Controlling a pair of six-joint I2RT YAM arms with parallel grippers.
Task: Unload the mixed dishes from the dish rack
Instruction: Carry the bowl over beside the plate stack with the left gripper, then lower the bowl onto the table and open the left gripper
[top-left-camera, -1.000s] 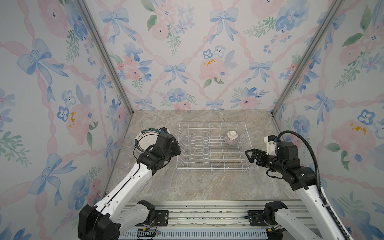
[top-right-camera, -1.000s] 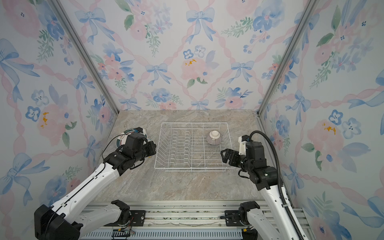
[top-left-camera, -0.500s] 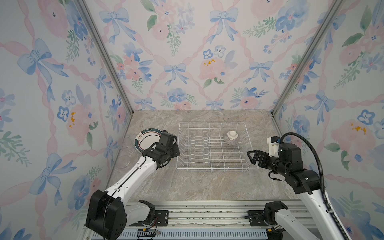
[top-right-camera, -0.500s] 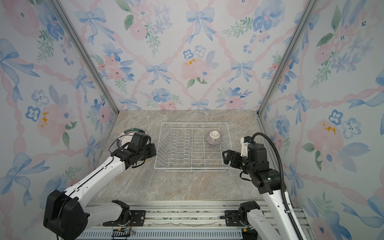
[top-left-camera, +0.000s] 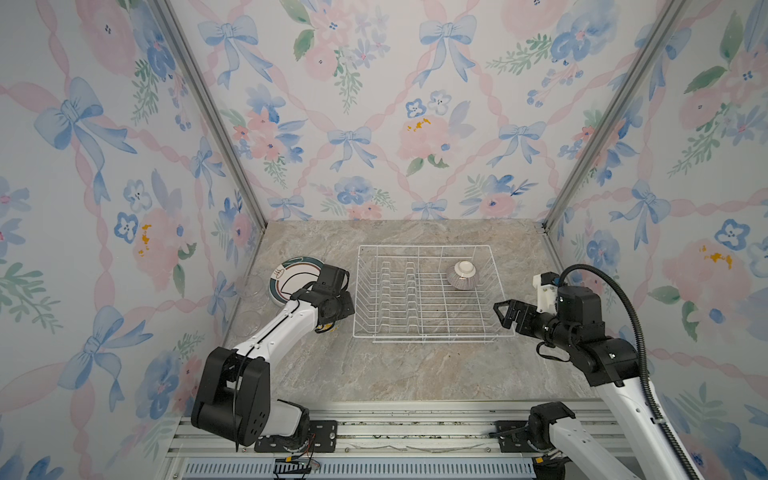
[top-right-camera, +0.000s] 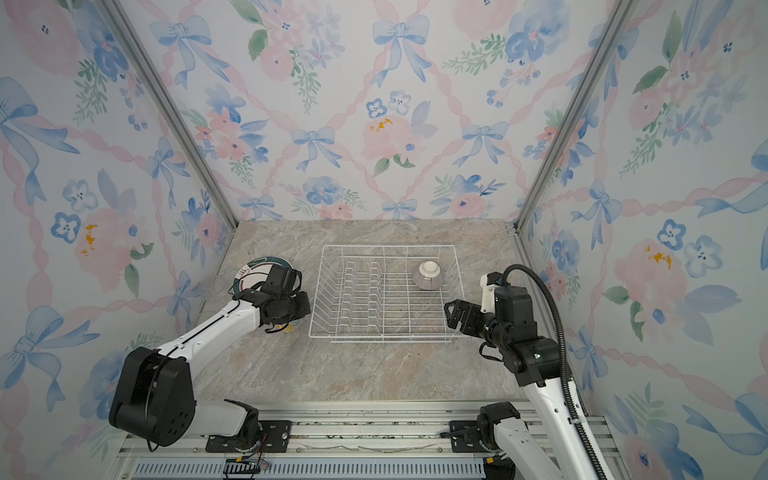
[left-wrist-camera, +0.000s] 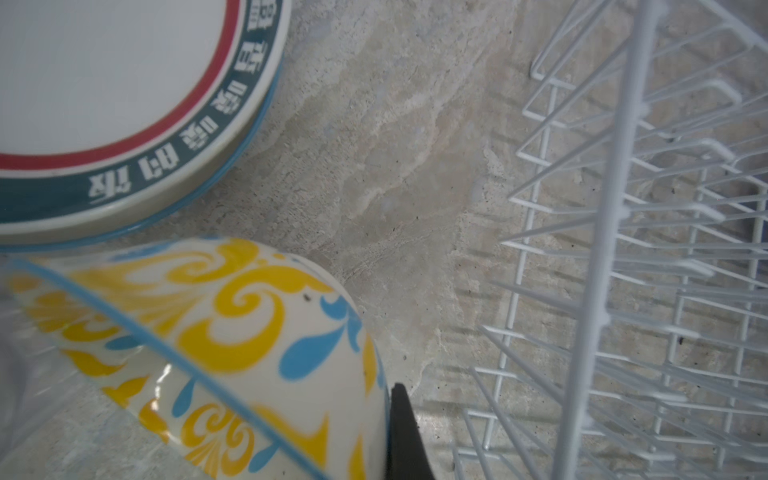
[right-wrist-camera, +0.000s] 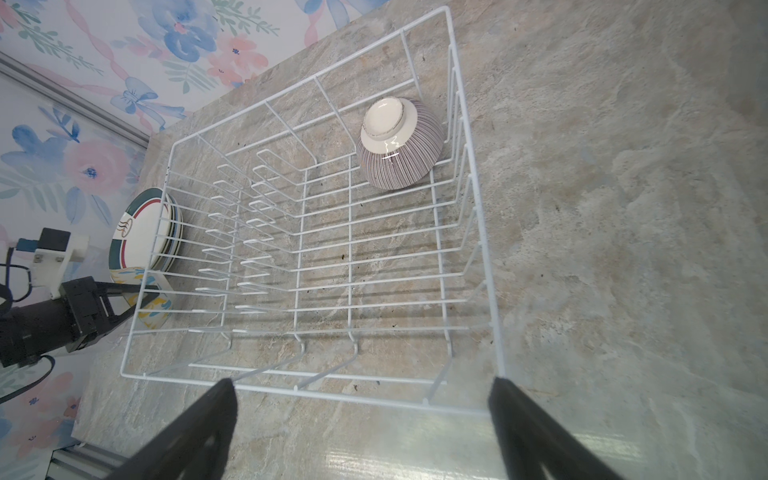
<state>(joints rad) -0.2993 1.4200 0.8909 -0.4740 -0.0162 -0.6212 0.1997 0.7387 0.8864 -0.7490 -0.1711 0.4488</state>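
The dish rack (top-left-camera: 424, 340) (top-right-camera: 386, 341) (right-wrist-camera: 332, 395), a white wire basket, stands mid-table. A purple-striped bowl (top-left-camera: 462, 276) (top-right-camera: 428, 276) (right-wrist-camera: 399, 153) lies upside down in its far right part. My left gripper (top-left-camera: 336, 316) hangs low just left of the rack. It is shut on the rim of a tilted yellow-blue bowl (left-wrist-camera: 232, 332) (right-wrist-camera: 143, 301), with one finger (left-wrist-camera: 405, 436) against the bowl's outside. My right gripper (top-left-camera: 505, 313) (right-wrist-camera: 361, 415) is open and holds nothing, just off the rack's right front corner.
A stack of plates (top-left-camera: 291, 278) (left-wrist-camera: 104, 83) (right-wrist-camera: 137, 232), topped by one with a dark teal and red rim, lies left of the rack beside the held bowl. Two clear glass cups (top-left-camera: 251, 286) (top-left-camera: 247, 322) stand by the left wall.
My left arm has sunk lower beside the rack's left side, taking the yellow-blue bowl down near the plates. The right arm has hardly moved.
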